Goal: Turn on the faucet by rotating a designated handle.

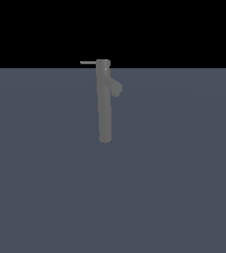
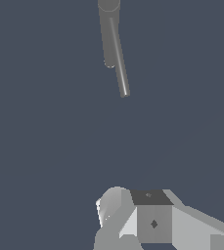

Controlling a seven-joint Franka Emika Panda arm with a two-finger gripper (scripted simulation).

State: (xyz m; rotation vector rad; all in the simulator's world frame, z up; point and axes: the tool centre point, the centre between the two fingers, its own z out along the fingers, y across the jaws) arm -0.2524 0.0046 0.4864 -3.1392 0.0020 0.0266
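Flat slate-grey ground under a black backdrop is shown. Handle: thin rod projecting toward the exterior view's left from the column cap. Faucet: upright, centred, stubby spout angled rightward. Gripper: partly seen in the wrist view, well apart from the handle; finger spacing cannot be told.

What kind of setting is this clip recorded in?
Most likely a bare simulated test scene, not a real kitchen: a lone grey faucet with its thin handle stands on a flat, featureless blue-grey floor under a black backdrop.
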